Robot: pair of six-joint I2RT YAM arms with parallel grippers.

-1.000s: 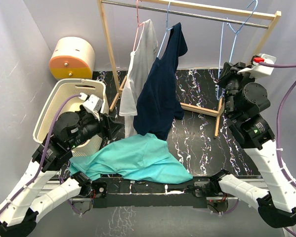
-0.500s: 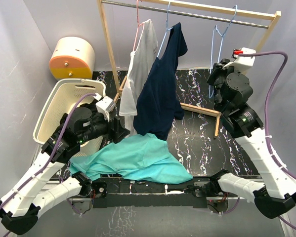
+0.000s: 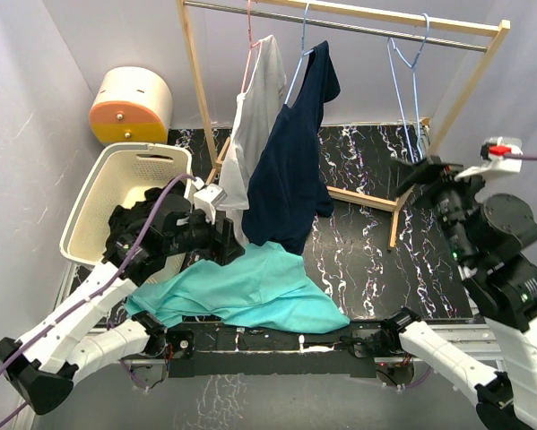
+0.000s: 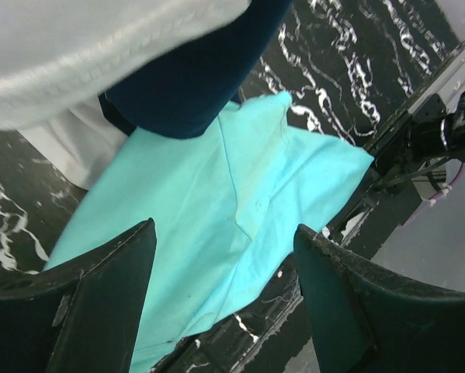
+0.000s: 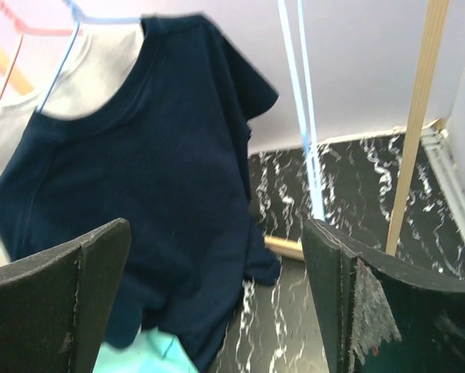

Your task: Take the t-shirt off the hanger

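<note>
Item: navy t-shirt, hung on a light-blue hanger from the rack rail, at 12 o'clock of the table centre. It drapes unevenly, one shoulder riding high, and its hem reaches the teal t-shirt.

Teal t-shirt: lying loose and flat on the black marbled table, at 6 o'clock of the navy one.

White shirt: on a pink hanger, just beside the navy t-shirt at its 9 o'clock.

Empty blue hanger: on the rail at 3 o'clock, well apart.

Left gripper: fingers spread wide, nothing held, hovering over the teal t-shirt's 10 o'clock edge.

Right gripper: fingers spread wide, nothing held, raised at 3 o'clock, facing the navy t-shirt.

Cream basket: 9 o'clock.

Yellow-and-orange drum: 10 o'clock.
</note>
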